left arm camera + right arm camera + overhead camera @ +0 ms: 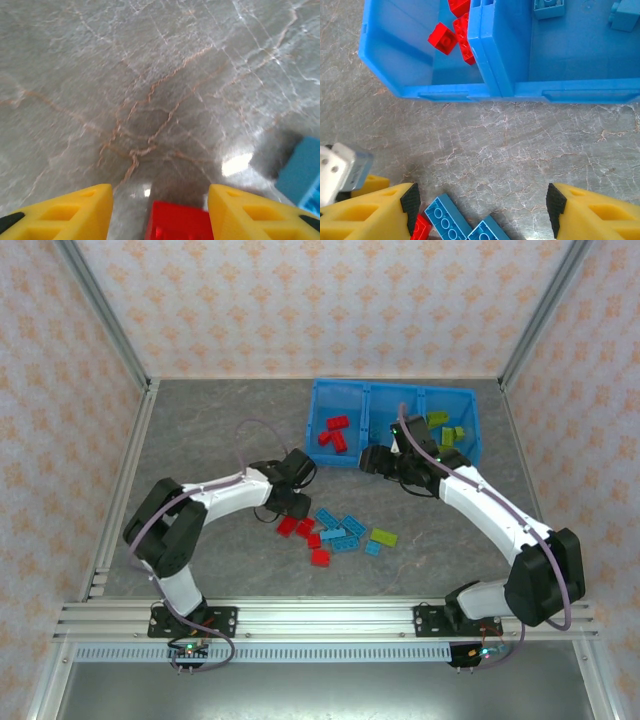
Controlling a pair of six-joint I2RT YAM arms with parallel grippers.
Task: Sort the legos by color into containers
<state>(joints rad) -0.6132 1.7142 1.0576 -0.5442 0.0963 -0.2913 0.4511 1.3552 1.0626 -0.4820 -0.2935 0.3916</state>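
The blue tray [318, 430] stands at the back. Its left compartment holds red legos [335, 433] [451, 31], the middle one light blue legos [549, 7], the right one green legos [446, 431]. Loose red [320, 557], light blue [352, 525] and green [384, 537] bricks lie mid-table. My left gripper [291, 506] [160, 200] is low at the pile's left edge, open, with a red brick [179, 222] between its fingers and a gap on the left side. My right gripper [384, 462] [480, 207] hangs open at the tray's front edge, holding nothing.
Metal rails and patterned walls box in the grey marble table [220, 440]. A light blue brick [302, 170] lies just right of the left gripper. The left arm's white link [340, 170] is well to the left of the right gripper's left finger [380, 212].
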